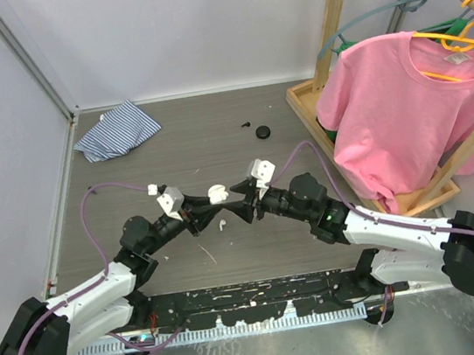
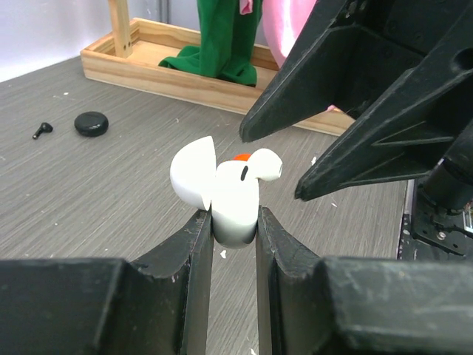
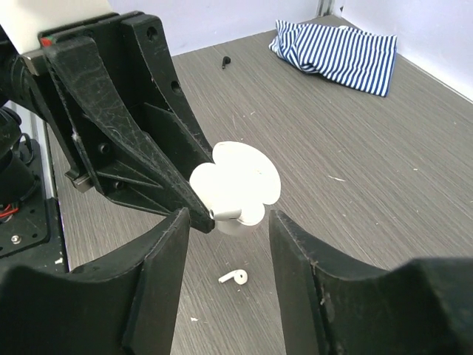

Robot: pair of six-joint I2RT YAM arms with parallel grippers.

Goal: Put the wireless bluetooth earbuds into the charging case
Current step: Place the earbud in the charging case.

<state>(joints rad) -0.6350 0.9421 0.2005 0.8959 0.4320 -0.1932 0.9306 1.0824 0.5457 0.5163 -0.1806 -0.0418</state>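
My left gripper [image 2: 234,216] is shut on the base of a white charging case [image 2: 235,203], held above the table with its lid [image 2: 194,174] swung open. A white earbud [image 2: 259,166] rests in the case, its stem [image 3: 225,213] sticking out. My right gripper [image 3: 228,219] stands open just short of the case [image 3: 238,183], fingers apart and touching nothing. From above, the two grippers meet tip to tip, left gripper [image 1: 208,202] and right gripper [image 1: 240,198]. Another white earbud [image 3: 233,278] lies on the table below them [image 1: 223,225].
A black round case [image 1: 261,132] and a black earbud [image 1: 247,125] lie farther back. A striped cloth [image 1: 116,130] sits at the back left. A wooden rack [image 1: 310,119] with a pink T-shirt [image 1: 404,105] stands at the right.
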